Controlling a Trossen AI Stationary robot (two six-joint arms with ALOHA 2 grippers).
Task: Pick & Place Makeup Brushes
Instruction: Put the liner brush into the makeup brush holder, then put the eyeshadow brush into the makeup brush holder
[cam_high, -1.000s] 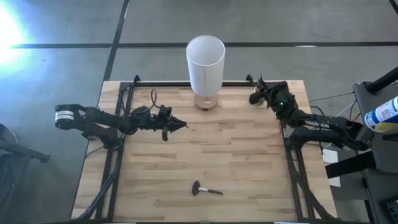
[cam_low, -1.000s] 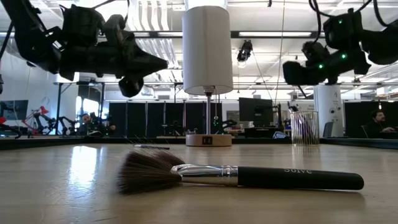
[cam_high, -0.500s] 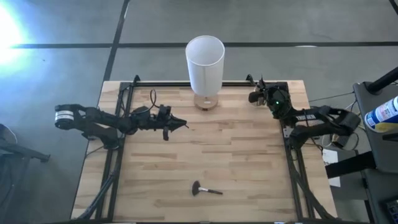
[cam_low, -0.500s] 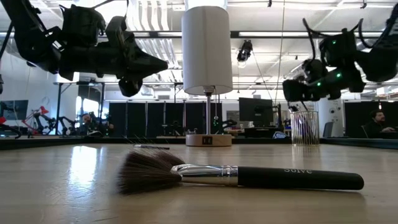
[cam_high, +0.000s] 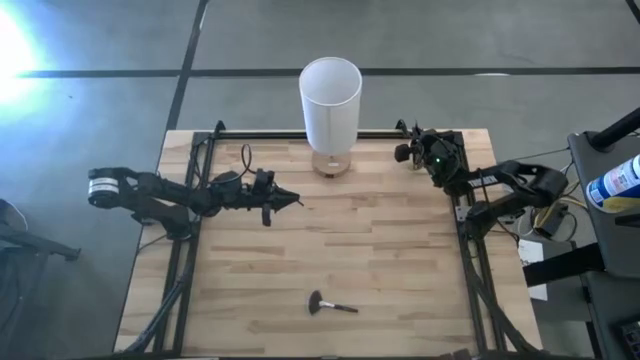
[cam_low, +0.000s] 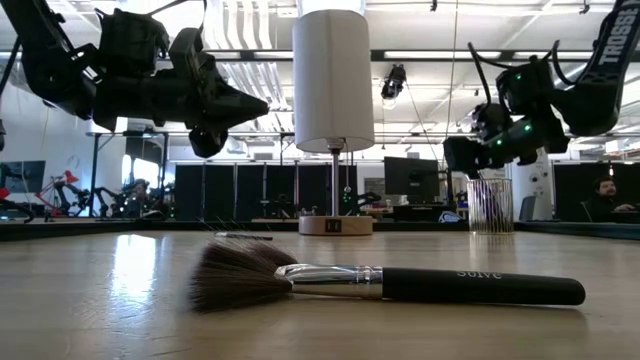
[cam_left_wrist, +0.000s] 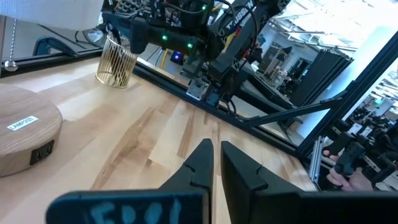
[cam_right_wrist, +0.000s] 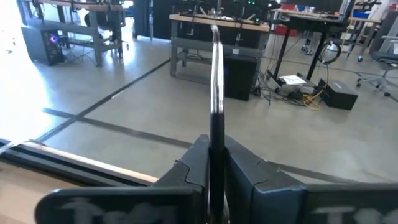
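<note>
Swinging in over the far right corner of the light wooden table (cam_high: 330, 250), the right gripper (cam_right_wrist: 216, 163) now hangs above the gold wire cup (cam_left_wrist: 116, 60) that already has several thin dark brushes standing in it; a second ago it sat farther out toward the table's right edge. A slim dark makeup brush with a silver ferrule (cam_right_wrist: 216, 81) stands up between its jaws, the handle running down through the gap, upright across the fingertips. They are clamped on it, though the grip looks to be on the point of easing. My judgement is that this brush is about to be dropped into the cup directly under the jaws, so the placing step is nearly done.

One wide fluffy black-handled fan brush (cam_low: 385, 284) lies flat on the table near the front edge, well apart from both pairs of jaws and not yet picked up; it looks like the next thing to fetch. A tall white cylindrical lamp on a round wooden base (cam_high: 331, 100) stands at the far middle of the table.

Over the left middle of the table, the left gripper (cam_left_wrist: 214, 158) hovers, jaws nearly together and empty, with bare wood ahead of them.
</note>
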